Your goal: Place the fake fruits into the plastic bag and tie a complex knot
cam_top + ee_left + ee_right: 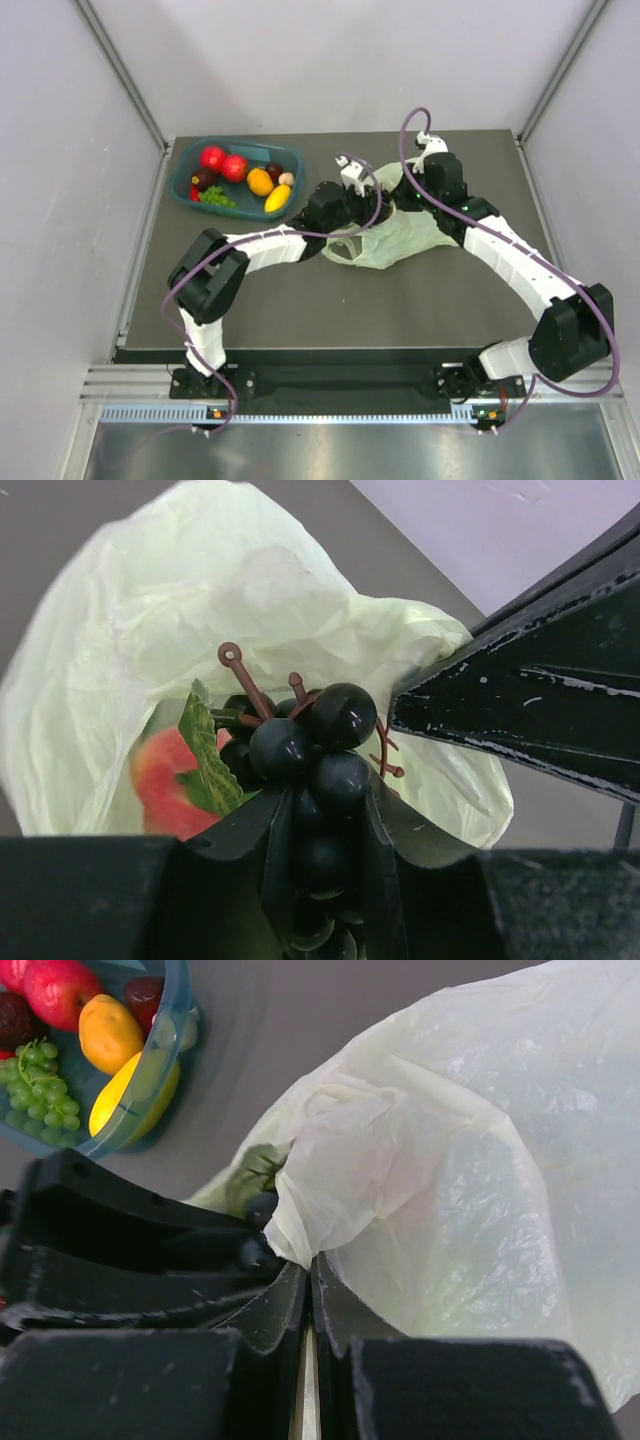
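Top external view: on the dark worktop point(300, 300) a teal tray point(180, 182) sits at the far left and holds fake fruits point(234, 167): two red ones, an orange one, a yellow one, a green grape cluster point(215, 197) and two dark pieces. Right of the tray, near the middle, lies the plastic bag point(400, 240), pale green and crumpled. Both arms reach in and meet at its far edge, the left gripper point(370, 210) coming from the left and the right gripper point(397, 197) from the right, close together. Their jaws are too small here to read. Left wrist view: the left gripper's jaws are clenched on a dark grape bunch point(320, 750) of glossy near-black berries with brown stems and a green leaf point(205, 755). The bunch is held at the mouth of the bag, whose thin film billows behind it. A red fruit point(165, 785) lies inside the bag, just left of the bunch and partly behind the leaf. A black finger of the right gripper crosses the right side. Right wrist view: the right gripper's jaws are pressed together on a bunched fold of the bag's rim. The bag spreads up and to the right, and the left gripper shows as a black mass at the left. The tray with its fruits sits at the top left, apart from the bag.
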`<state>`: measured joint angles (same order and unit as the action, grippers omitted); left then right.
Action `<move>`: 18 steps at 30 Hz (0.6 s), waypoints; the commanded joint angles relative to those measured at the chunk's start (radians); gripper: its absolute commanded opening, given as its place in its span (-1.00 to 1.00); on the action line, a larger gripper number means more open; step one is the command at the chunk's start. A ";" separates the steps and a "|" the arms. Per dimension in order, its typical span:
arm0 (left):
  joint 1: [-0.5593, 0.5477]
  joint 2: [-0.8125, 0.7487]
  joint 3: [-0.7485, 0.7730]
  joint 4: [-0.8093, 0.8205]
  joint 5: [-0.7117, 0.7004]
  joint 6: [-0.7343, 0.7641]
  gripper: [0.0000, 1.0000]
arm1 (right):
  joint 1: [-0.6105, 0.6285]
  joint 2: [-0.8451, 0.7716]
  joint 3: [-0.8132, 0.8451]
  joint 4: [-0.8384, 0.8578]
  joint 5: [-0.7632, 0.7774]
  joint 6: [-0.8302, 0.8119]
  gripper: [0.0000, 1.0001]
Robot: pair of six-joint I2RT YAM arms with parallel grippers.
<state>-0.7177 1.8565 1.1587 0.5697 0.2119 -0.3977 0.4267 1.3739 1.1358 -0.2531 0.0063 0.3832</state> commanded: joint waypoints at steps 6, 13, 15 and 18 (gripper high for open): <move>-0.054 0.112 0.139 0.033 -0.084 -0.098 -0.59 | -0.019 -0.039 0.035 0.043 -0.003 0.033 -1.00; -0.057 0.126 0.076 0.108 -0.256 -0.217 -0.55 | -0.023 -0.052 0.016 0.049 0.033 0.054 -1.00; -0.057 0.087 0.008 0.154 -0.287 -0.208 -0.54 | -0.031 -0.052 0.016 0.045 0.043 0.056 -1.00; -0.058 0.069 -0.008 0.177 -0.278 -0.187 -0.54 | -0.034 -0.050 0.016 0.043 0.038 0.052 -1.00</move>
<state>-0.7742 1.9938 1.1683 0.6342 -0.0162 -0.5777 0.4091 1.3621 1.1351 -0.2512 0.0265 0.4240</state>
